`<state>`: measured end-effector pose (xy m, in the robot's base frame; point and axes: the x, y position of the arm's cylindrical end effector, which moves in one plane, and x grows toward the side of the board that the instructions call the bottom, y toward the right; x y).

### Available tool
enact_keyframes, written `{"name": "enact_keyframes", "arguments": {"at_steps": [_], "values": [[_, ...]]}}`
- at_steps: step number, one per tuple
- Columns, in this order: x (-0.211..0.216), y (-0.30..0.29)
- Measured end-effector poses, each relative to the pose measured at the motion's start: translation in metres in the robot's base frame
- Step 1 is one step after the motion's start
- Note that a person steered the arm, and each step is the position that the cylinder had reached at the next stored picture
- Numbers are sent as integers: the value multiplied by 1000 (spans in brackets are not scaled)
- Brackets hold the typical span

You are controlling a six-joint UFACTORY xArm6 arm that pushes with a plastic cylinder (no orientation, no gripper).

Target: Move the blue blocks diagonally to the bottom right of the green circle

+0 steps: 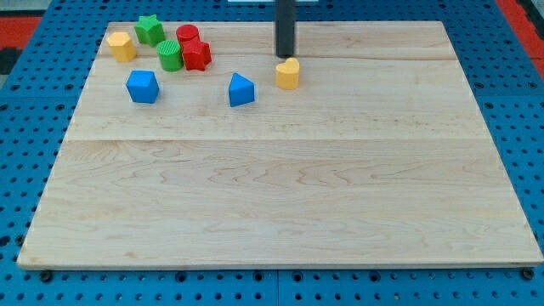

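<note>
A blue cube [143, 87] lies at the upper left of the wooden board [280, 187]. A blue triangular block [240, 90] lies to its right. The green circle [170, 56] sits above and between them, touching a red star-like block [197, 55]. My tip [285, 56] stands at the view's top centre, just above a yellow heart-shaped block [288, 74], to the right of the blue triangular block.
A red cylinder [188, 36], a green star-like block [150, 30] and a yellow hexagonal block [121, 46] cluster at the top left near the green circle. Blue pegboard [518, 127] surrounds the board.
</note>
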<state>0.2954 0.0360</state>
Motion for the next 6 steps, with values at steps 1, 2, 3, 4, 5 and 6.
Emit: {"name": "enact_keyframes", "arguments": {"at_steps": [1, 2, 3, 4, 5, 6], "values": [[34, 2], [59, 53], [83, 44], [32, 1], [-10, -43], [24, 17]]}}
